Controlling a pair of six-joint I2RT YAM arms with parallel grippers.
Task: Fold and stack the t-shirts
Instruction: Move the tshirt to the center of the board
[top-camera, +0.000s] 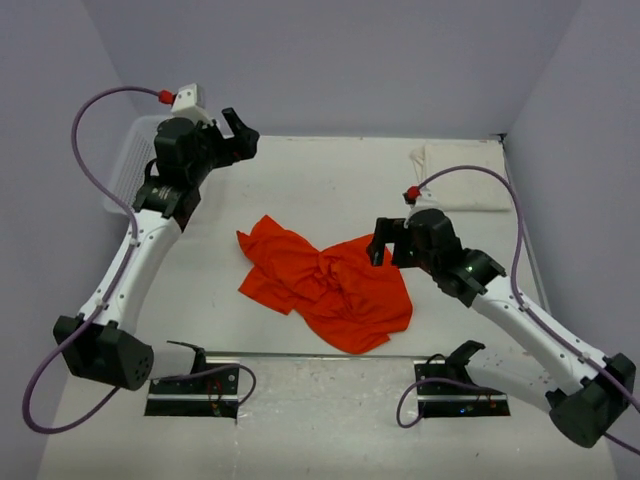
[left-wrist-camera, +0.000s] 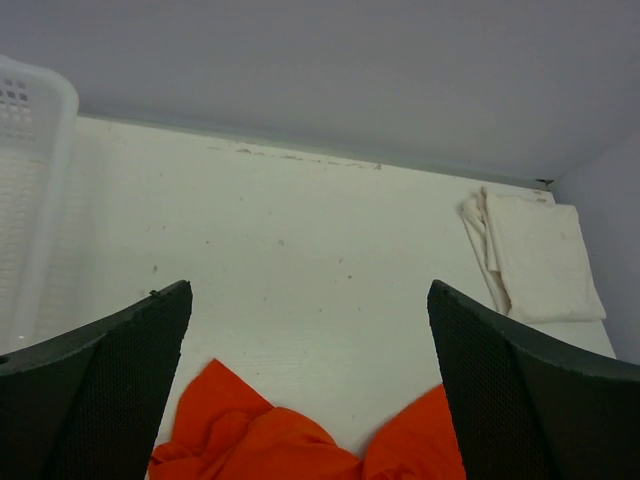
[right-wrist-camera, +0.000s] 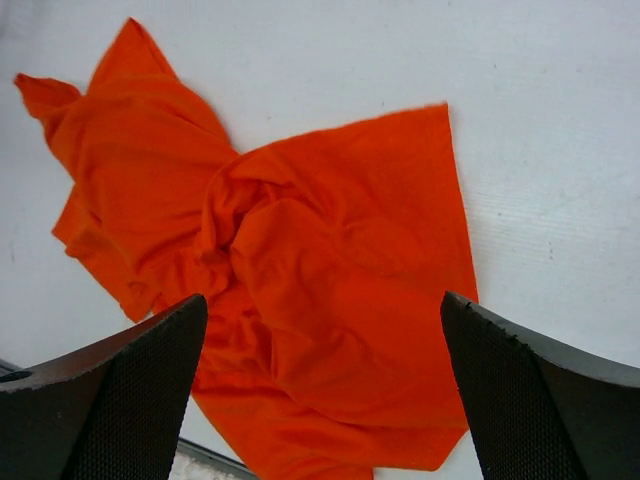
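T-shirts, two in number, lie well apart on the table (top-camera: 300, 180).

At far left a white lattice basket (top-camera: 125, 175) stands against the side wall. Just beside it the left gripper (top-camera: 240, 135) is raised above the surface, jaws spread wide and holding nothing. Its camera looks out over bare table towards the far wall.

At centre the orange-red t-shirt (top-camera: 330, 285) lies crumpled, twisted into a knot at the middle and not yet flattened. This spot appears to lie within reach of both arms, which would suit a two-handed fold.

The right gripper (top-camera: 382, 243) hovers over the garment's right part, jaws apart and empty, apparently poised to pinch an edge.

At the far right corner the cream t-shirt (top-camera: 465, 172) sits folded flat against the wall. In my judgement it is parked there as the base of the stack
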